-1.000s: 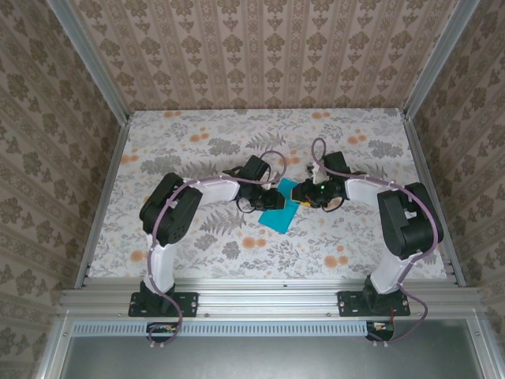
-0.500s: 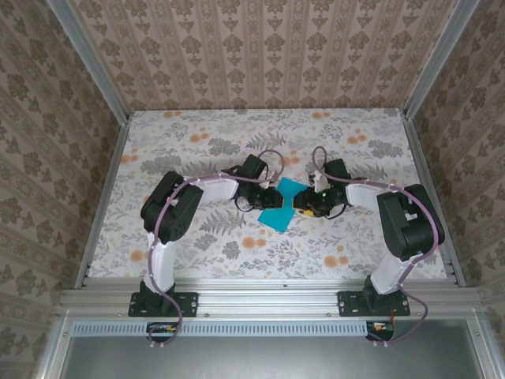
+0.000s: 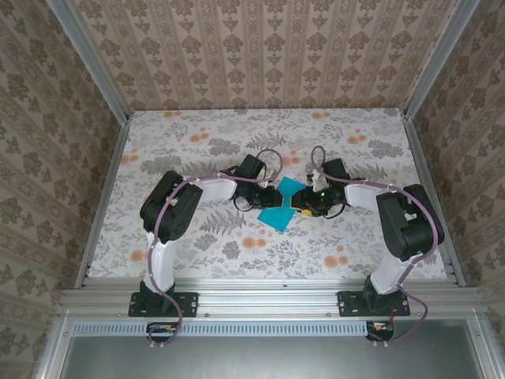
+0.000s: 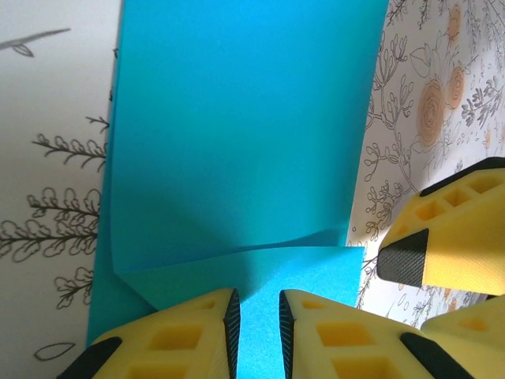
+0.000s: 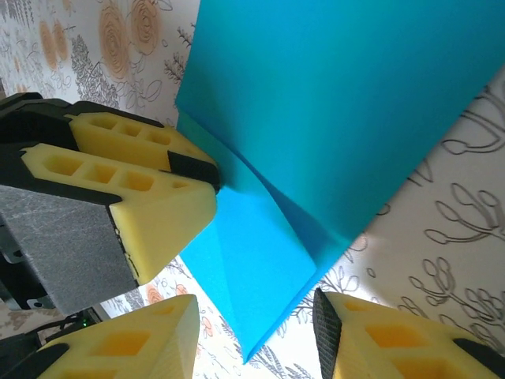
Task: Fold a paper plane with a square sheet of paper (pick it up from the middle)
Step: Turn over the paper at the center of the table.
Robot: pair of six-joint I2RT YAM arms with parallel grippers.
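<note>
Two grippers stood nose to nose at the middle of the flowered table (image 3: 197, 142). The square sheet of paper (image 3: 277, 215) lay between them, its teal showing above and below the spot where their tips came close. In the left wrist view the left gripper (image 4: 256, 308) had its jaws a narrow slit apart, with blue showing through the gap. Its tips appeared to bear down on the sheet beside a crease line rather than pinch it, probably to pin that part flat so the rest could hinge about it. The right gripper (image 5: 254, 312) had its jaws well apart, straddling a raised corner of the paper without closing on it. From its own camera, one flap rose off the table and bent over just beside the left fingers (image 5: 162, 209). I judged that an early fold was in hand, since the paper showed no dart shape yet. The loose flap looked springy, so it would likely flatten out again unless the crease got pressed firm along its whole length.
</note>
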